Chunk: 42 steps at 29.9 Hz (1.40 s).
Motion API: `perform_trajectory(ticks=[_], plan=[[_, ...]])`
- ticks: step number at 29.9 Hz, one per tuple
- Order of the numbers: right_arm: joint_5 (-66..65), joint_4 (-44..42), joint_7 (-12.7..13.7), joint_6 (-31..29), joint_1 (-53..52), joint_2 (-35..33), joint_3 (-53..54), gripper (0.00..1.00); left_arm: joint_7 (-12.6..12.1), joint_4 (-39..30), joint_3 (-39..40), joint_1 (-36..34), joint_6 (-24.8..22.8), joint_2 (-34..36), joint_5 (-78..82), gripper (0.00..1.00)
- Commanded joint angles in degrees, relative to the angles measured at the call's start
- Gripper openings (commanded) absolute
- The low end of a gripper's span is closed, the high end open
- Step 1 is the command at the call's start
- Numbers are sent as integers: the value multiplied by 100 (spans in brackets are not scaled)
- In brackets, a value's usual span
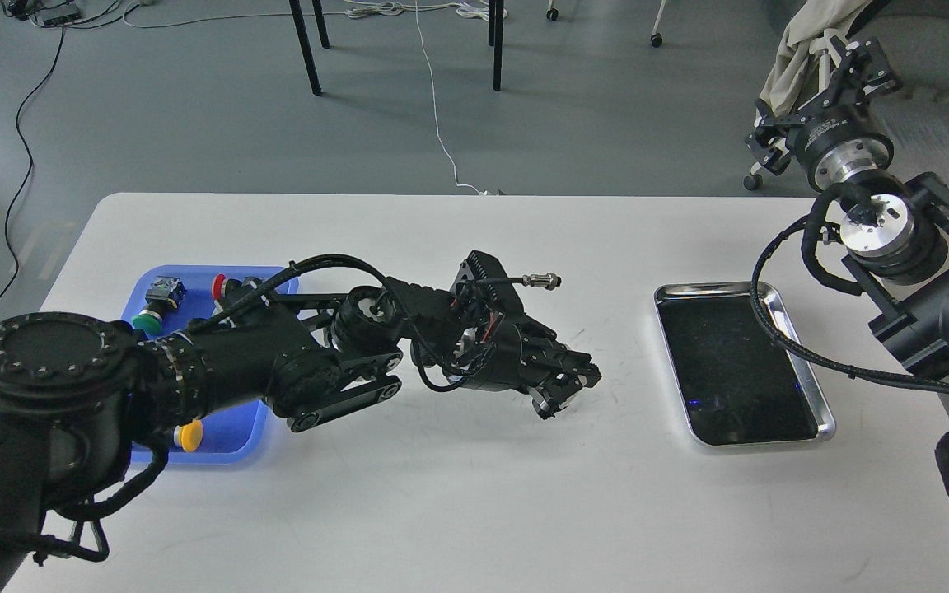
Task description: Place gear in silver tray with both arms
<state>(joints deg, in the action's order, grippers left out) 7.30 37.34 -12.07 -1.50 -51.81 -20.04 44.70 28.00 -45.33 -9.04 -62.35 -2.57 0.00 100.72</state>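
1. Fingers [567, 394] of the left gripper [561, 397] sit close together at the end of the left arm [277, 375]; whether anything is held between them cannot be told, since the tips are dark and bunched.
2. White worktop [458, 494] fills most of the view, with faint dark scuff marks near its middle.
3. Left arm stretches from the lower left corner across the worktop, its gripper hanging low over the centre, between the two trays and well apart from the silver one.
4. Right arm [919, 272] enters from the right edge and rises past the worktop's far right corner; its gripper [820, 95] points up and away over the floor, with the fingers spread apart and nothing between them.
5. Blue tray [236, 432] lies at the left, partly hidden under the left arm.
6. Silver tray [740, 362] lies at the right of the worktop, its dark bottom bare; a black cable [787, 338] from the right arm crosses over its right rim.
7. Small buttons rest in the blue tray: green [143, 319], red [217, 286] and yellow [189, 435].
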Motion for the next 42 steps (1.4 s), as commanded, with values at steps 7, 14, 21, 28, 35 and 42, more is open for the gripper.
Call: perform_trajectory(ticks=[7, 14, 21, 28, 35, 42], plan=[[0, -8, 20, 10, -40, 0, -50, 99, 0, -363, -36, 21, 11, 0, 264, 12], [0, -43, 20, 10, -40, 0, -58, 99, 0, -372, -27, 65, 11, 0, 107, 13], [0, -43, 20, 10, -31, 9, -58, 99, 0, -302, 8, 57, 37, 0, -367, 13], [0, -43, 20, 10, -31, 9, -58, 99, 0, -214, 43, 74, 152, 0, -773, 14], [0, -43, 20, 18, -40, 9, -190, 99, 0, 14, 8, 188, 178, 0, -17, 15], [0, -43, 20, 18, -49, 9, -199, 99, 0, 217, 8, 206, 187, 0, 167, 15]])
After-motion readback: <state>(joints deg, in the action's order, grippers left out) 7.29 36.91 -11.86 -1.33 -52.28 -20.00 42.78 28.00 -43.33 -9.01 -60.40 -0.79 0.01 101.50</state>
